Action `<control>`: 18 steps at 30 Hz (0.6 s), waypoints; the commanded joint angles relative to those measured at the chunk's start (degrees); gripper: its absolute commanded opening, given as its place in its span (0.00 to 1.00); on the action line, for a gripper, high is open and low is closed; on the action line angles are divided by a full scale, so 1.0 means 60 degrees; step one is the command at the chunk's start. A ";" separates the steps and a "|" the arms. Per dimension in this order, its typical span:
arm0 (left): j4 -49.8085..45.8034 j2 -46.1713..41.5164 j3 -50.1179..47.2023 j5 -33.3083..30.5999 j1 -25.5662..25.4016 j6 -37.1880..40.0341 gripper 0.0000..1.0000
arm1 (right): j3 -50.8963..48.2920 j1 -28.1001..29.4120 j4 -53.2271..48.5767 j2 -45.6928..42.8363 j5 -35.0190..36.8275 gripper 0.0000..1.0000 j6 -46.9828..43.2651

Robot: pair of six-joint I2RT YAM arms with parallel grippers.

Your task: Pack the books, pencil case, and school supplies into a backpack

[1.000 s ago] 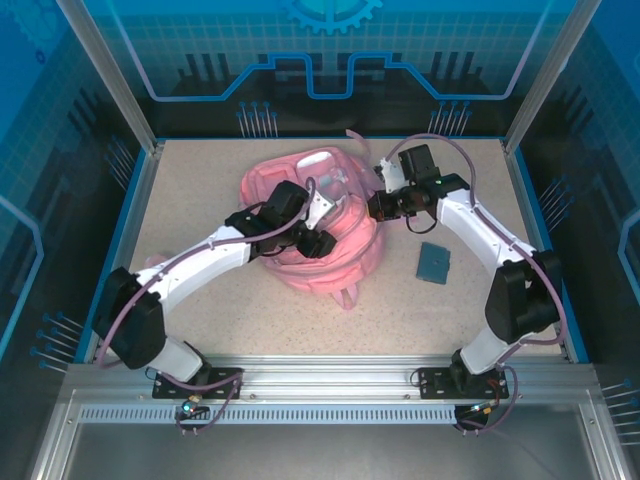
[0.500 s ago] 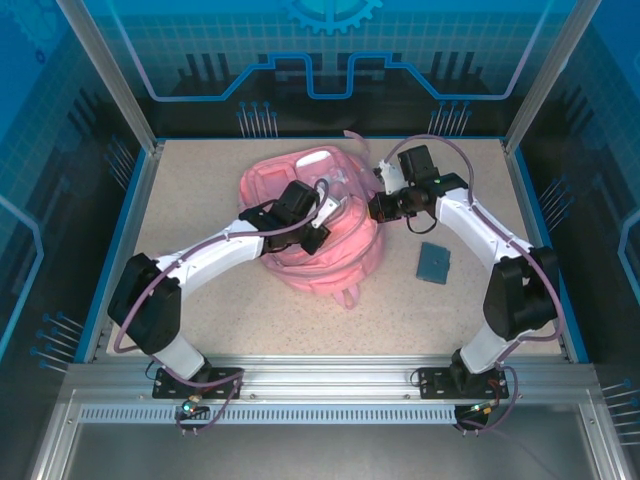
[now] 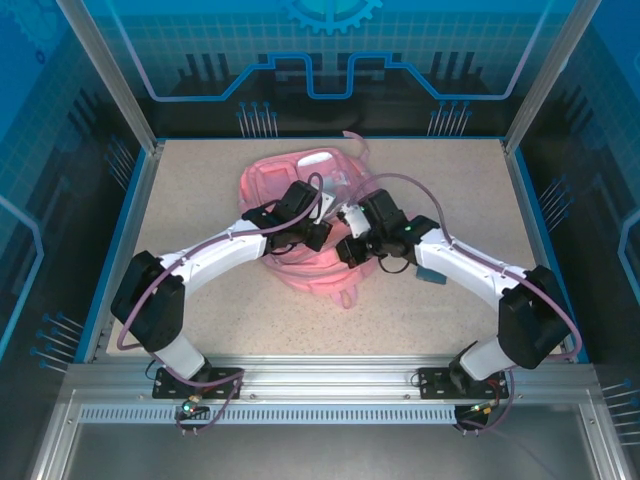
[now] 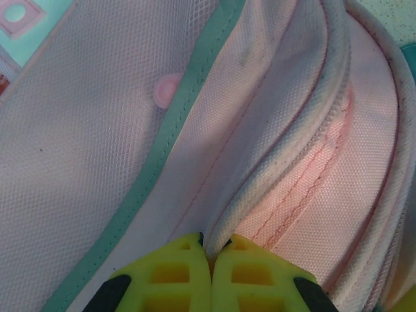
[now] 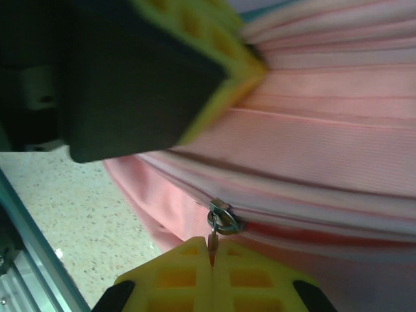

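We found the backpack lying in the middle of the bench, with both arms reaching over it. Left gripper: jaws fully closed, pinching a raised fold of the backpack's pink fabric next to the zipper seam. Right gripper: jaws also closed, clamped on the metal zipper pull. The two grippers sat just beside each other. A small teal flat piece lay right of the backpack, partly under the right arm.
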 commanded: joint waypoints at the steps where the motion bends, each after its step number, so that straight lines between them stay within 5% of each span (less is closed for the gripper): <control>1: 0.1676 0.0128 0.0393 0.0109 0.0076 -0.0855 0.00 | -0.0258 0.0810 0.1104 0.0111 -0.0764 0.00 0.1190; 6: 0.1919 -0.0161 -0.0039 0.0217 0.0163 -0.0963 0.00 | -0.0996 0.0476 0.1900 -0.0622 -0.0278 0.03 0.2341; 15: 0.2682 -0.1094 -0.1408 0.1105 0.0501 -0.0672 0.00 | -0.1650 -0.1458 0.1816 -0.2932 -0.0589 0.62 0.3896; 18: 0.2839 -0.1357 -0.1724 0.1354 0.0521 -0.0416 0.00 | -0.1054 -0.1910 0.1327 -0.2501 -0.0944 0.70 0.4409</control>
